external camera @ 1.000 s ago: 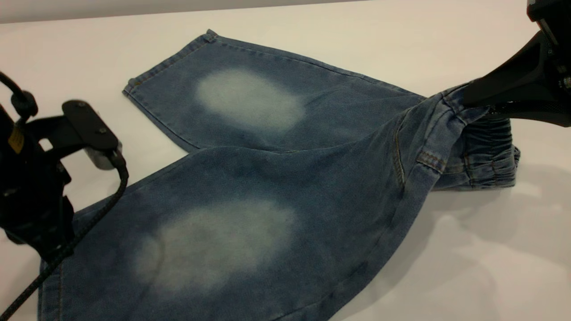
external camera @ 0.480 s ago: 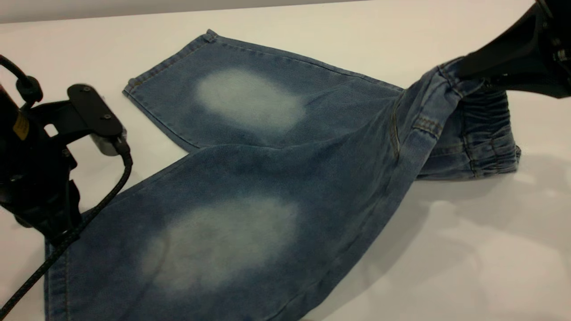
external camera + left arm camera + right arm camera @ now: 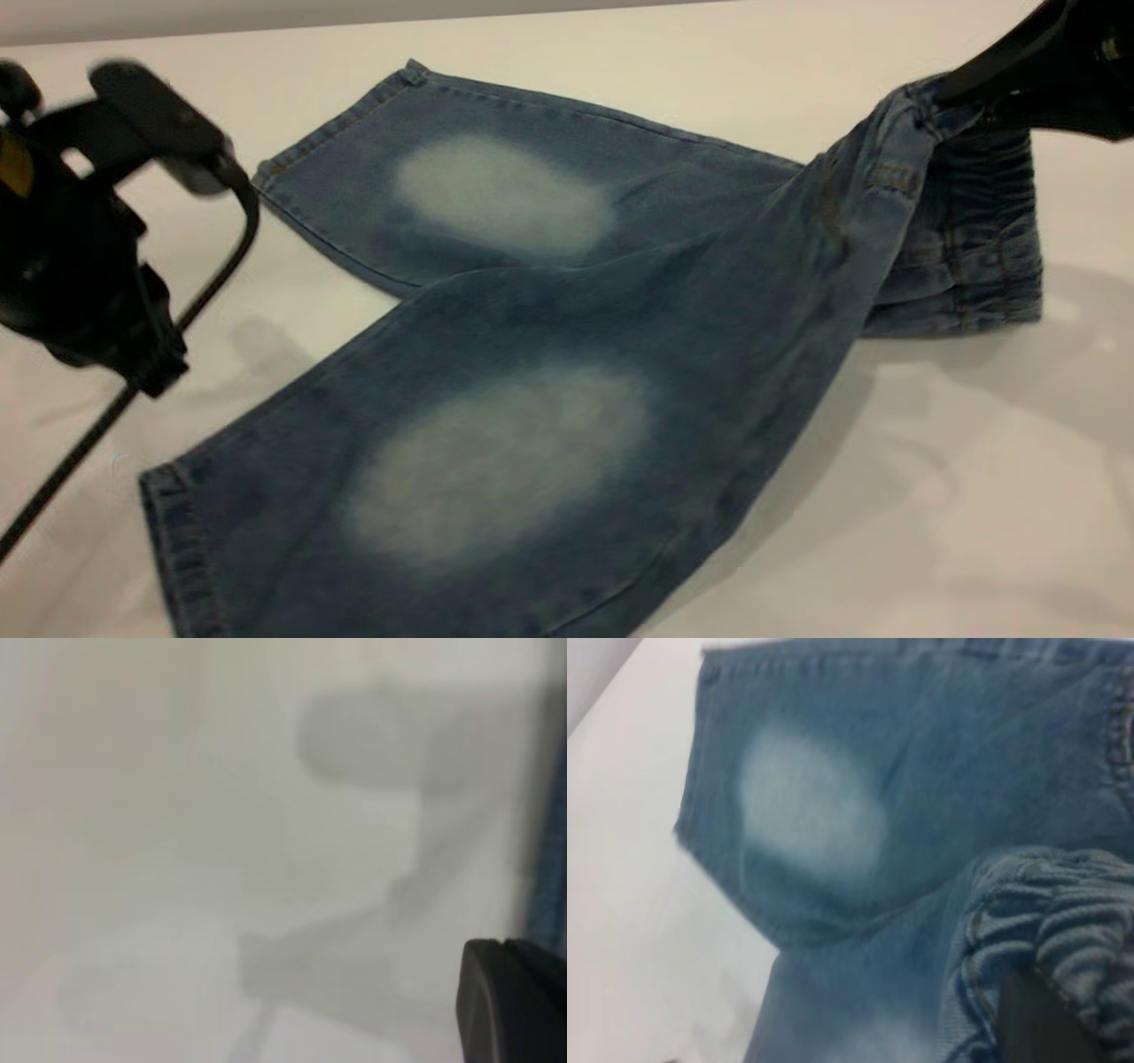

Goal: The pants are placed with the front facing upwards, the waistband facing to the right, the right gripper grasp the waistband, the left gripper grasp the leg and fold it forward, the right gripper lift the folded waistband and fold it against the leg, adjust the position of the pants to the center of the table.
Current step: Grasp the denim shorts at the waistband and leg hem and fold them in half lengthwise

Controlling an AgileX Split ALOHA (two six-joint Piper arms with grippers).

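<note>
Both legs of the pants [image 3: 496, 372] are lying spread on the table [image 3: 930, 496], while the right gripper [image 3: 992, 66], clamped on the waistband [image 3: 992, 221], is holding that end up off the table at the right edge. Off to the left, the left gripper [image 3: 106, 266] is hovering above the table beside the near leg's hem, gripping nothing, and whether its jaws are apart cannot be told. Judging from this, the heavy denim could be slipping from the single pinch, or dragging sideways, if the right arm is pulling on without the leg held.
</note>
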